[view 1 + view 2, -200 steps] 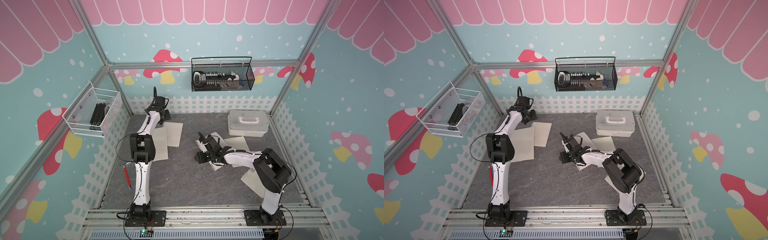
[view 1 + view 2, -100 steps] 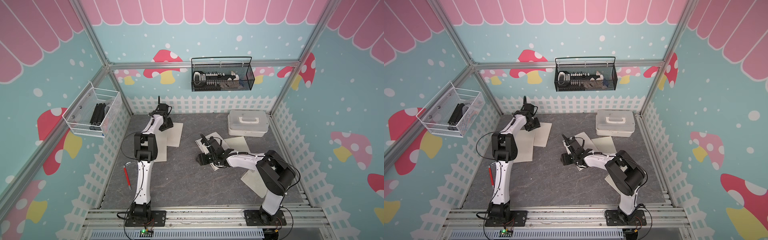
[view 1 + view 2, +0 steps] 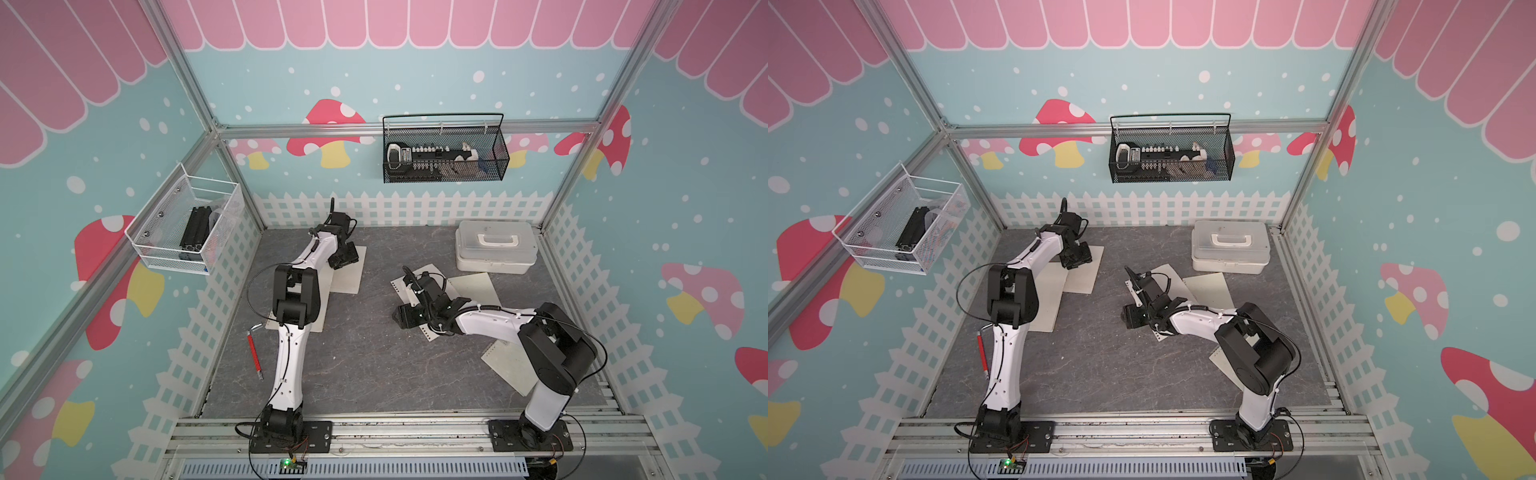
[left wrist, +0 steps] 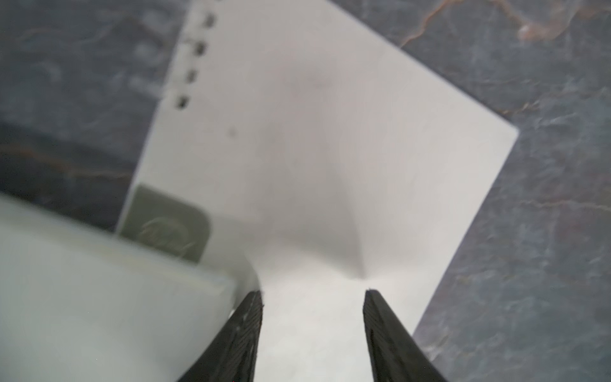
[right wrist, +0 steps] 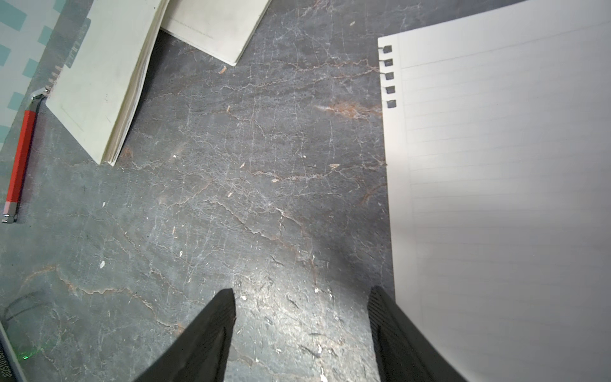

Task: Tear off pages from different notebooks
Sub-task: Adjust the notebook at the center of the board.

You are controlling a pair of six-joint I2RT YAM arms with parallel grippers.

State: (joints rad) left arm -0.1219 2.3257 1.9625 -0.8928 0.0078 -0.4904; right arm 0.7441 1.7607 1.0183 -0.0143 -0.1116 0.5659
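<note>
In the left wrist view a pale cream notebook with a dark label and punched holes lies under my left gripper. Its jaws stand apart, the tips on the cover, which creases beside one fingertip. In both top views that gripper is at the back left over this notebook. My right gripper is open over bare table, beside a loose lined page with punched holes. In a top view it sits mid-table, with the page partly under its wrist.
A larger notebook lies under the left arm. Two more notebooks lie near the right arm. A white lidded box stands back right. A red-handled tool lies at the left fence.
My left gripper has come forward and to the right from the back fence onto the back-left notebook. The right gripper has barely shifted and its elbow has swung right.
</note>
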